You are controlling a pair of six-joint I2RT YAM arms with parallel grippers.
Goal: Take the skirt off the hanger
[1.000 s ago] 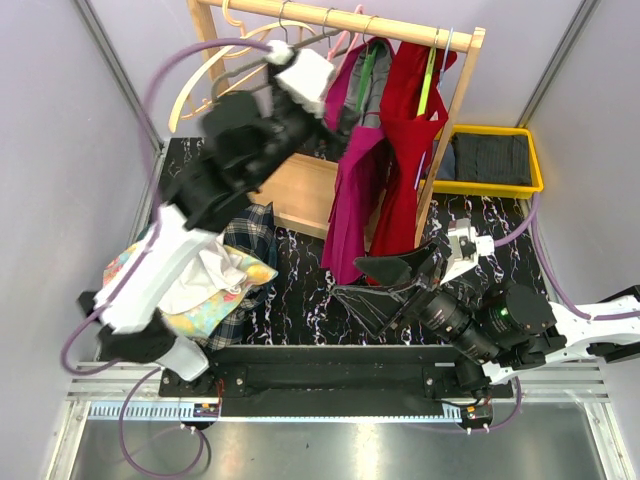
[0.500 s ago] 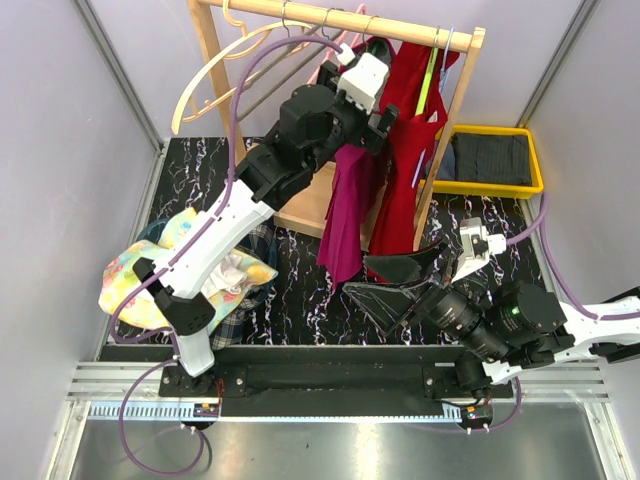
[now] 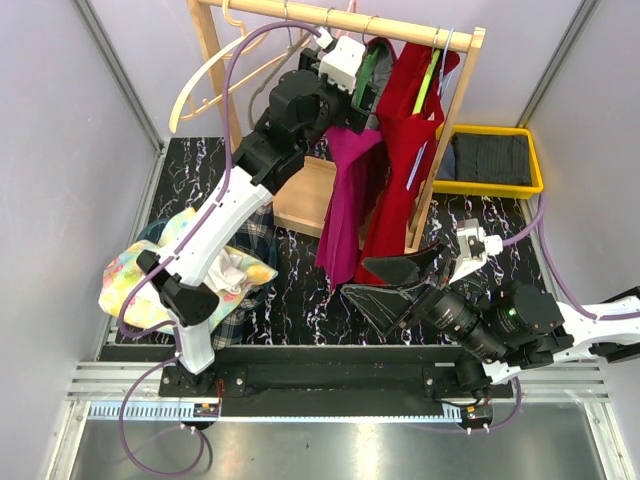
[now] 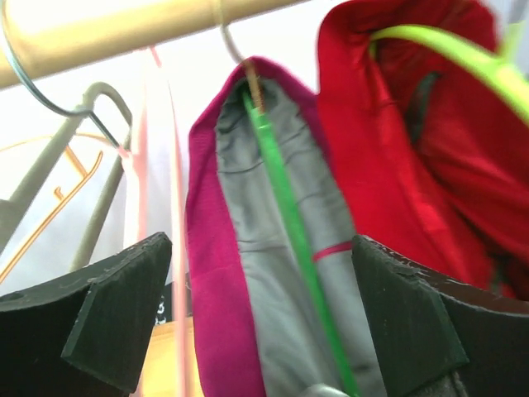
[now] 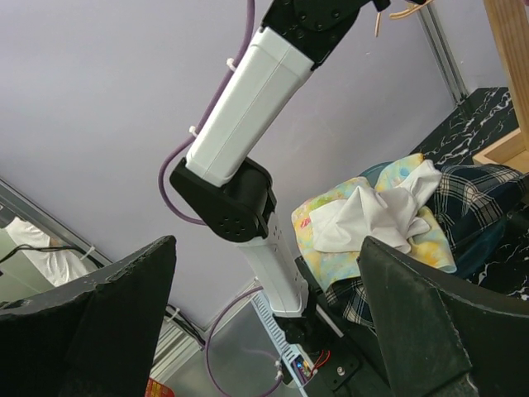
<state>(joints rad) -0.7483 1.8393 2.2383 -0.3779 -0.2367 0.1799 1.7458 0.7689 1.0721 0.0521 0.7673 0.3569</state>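
Left gripper (image 4: 260, 277) lowered near rail (image 4: 124, 29) | jaws wide apart | skirt (image 4: 211, 273) between, ungripped

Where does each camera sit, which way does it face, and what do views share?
Top external: above and behind the bases, looking down on rack, left gripper, right gripper.
Left wrist: up at the rail, facing the magenta skirt on its green hanger; own open fingers frame it.
Right wrist: high at right, facing left toward the left arm and clothes pile; own open fingers show.
Shared: skirt in top and left wrist; pile in top and right wrist.
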